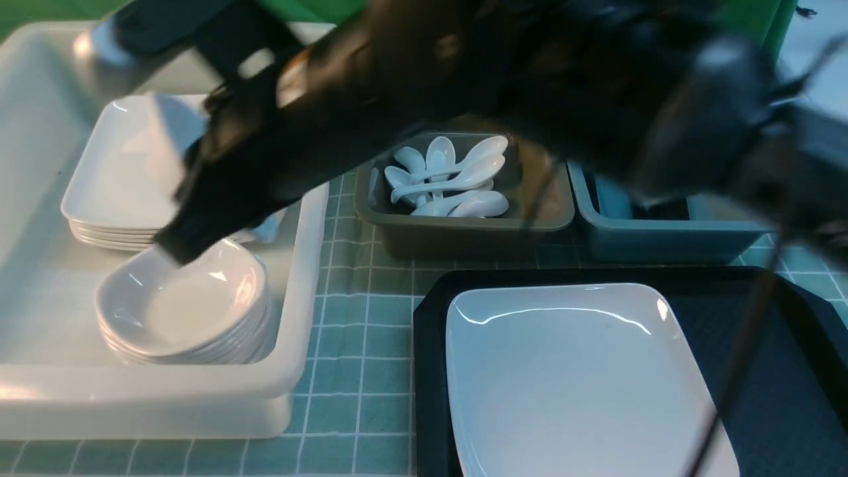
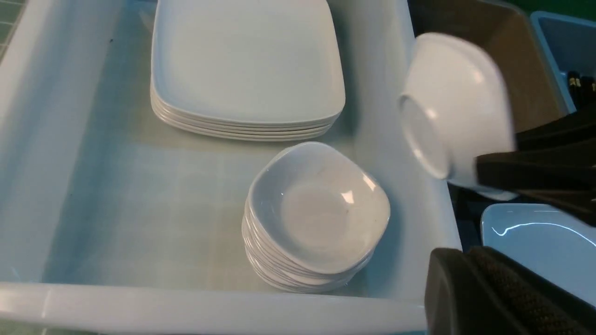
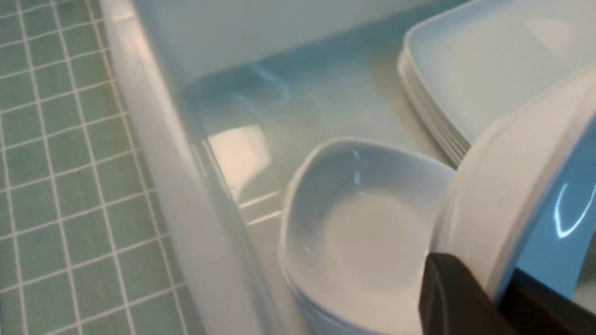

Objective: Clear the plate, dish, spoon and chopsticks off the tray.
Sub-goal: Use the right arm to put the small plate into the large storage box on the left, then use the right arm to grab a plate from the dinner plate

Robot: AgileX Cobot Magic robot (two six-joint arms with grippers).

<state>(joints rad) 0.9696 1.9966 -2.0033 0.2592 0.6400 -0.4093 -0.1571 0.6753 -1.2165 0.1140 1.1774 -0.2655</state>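
White plastic fills the front view's left: the big bin (image 1: 311,265) holds a stack of square plates (image 1: 126,172) and a stack of small dishes (image 1: 192,305). The brown bin (image 1: 464,232) beside it holds spoons (image 1: 450,179). The plate (image 1: 570,377) lies on the black tray (image 1: 430,298).

From the left wrist, my right gripper (image 2: 484,172) pinches the rim of a tilted dish (image 2: 454,102) by the white bin's wall. Only part of my left gripper (image 2: 465,279) shows, but it is shut on nothing. Chopsticks (image 2: 577,83) poke from the blue bin (image 2: 549,42).

From the right wrist, the clamped dish (image 3: 503,186) hangs just beside the dish stack (image 3: 363,232).
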